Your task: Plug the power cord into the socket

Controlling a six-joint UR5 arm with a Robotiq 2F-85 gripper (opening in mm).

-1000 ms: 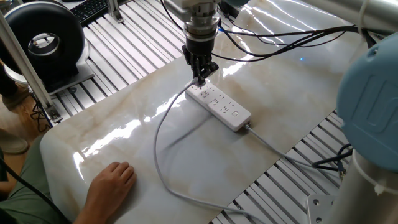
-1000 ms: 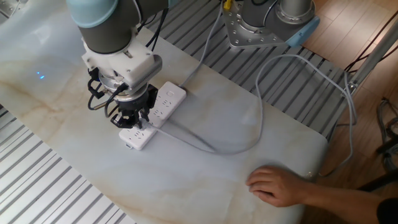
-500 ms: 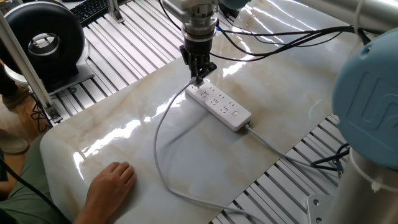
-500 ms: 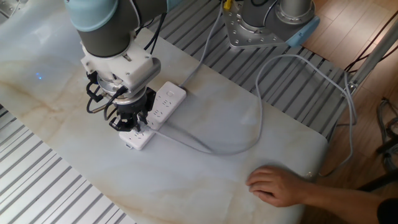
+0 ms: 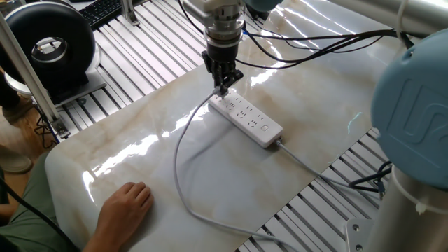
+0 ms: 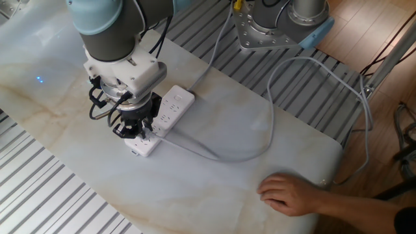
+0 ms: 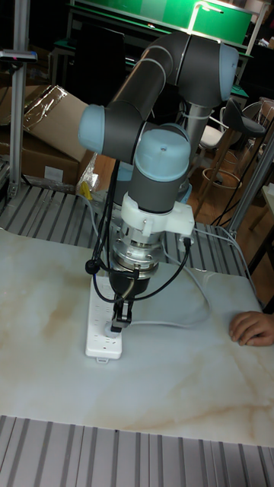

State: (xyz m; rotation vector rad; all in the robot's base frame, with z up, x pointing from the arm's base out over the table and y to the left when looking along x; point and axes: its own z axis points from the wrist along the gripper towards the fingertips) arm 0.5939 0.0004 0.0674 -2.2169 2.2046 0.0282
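The socket (image 5: 248, 119) is a long white power strip lying on the marble table. My gripper (image 5: 222, 88) hangs over its far end, fingers pointing straight down and shut on the plug of the power cord. The light-grey power cord (image 5: 178, 150) trails from the fingers across the table in a long loop. In the other fixed view my gripper (image 6: 138, 133) hides the near end of the socket (image 6: 170, 107), and the power cord (image 6: 218, 155) runs off to the right. In the tall fixed view my gripper (image 7: 118, 323) holds the plug just above the socket (image 7: 101, 344).
A person's hand (image 5: 126, 206) rests flat on the table near its front edge, also seen as hand (image 6: 290, 194). The strip's white lead (image 5: 309, 169) runs off the right side. A black round device (image 5: 49, 40) stands at the back left. The robot base (image 6: 279, 23) sits to the right of the table.
My gripper with the plug has shifted slightly along the strip toward its far end. Cord, strip and hand stay put.
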